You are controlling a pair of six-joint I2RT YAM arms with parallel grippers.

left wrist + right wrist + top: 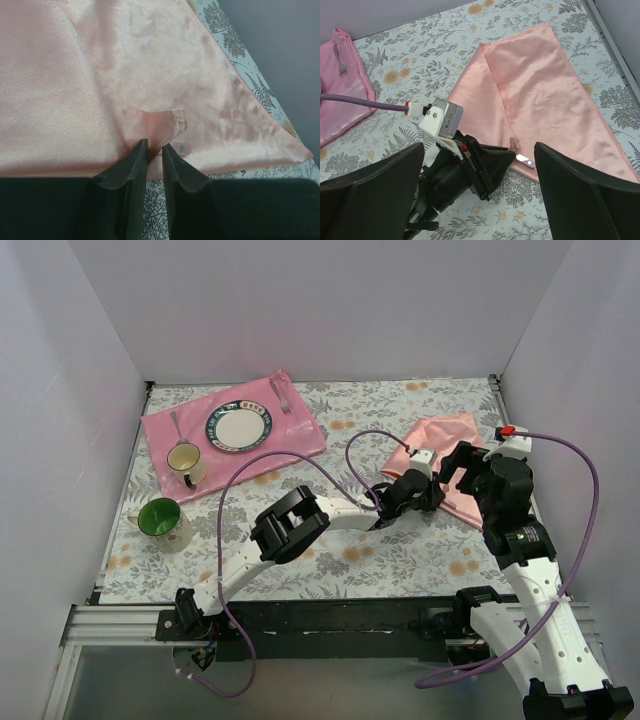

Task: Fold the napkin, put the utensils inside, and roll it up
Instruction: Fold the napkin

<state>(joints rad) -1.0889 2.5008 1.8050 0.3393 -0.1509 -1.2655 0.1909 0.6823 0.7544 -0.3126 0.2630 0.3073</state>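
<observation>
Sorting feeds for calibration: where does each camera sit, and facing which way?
Top external: above and behind the bases, looking down at the table; left arm, right arm show.
Left wrist: on the left gripper, facing along its fingers at the napkin.
Right wrist: over the napkin, looking down; open right gripper frames it.
Shared: both wrist views show the raised fold.

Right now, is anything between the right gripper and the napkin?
Yes. The left gripper sits at the near edge of the napkin, fingers parted around a fold, right in front of the open right gripper. The rest of the napkin lies uncovered.
</observation>
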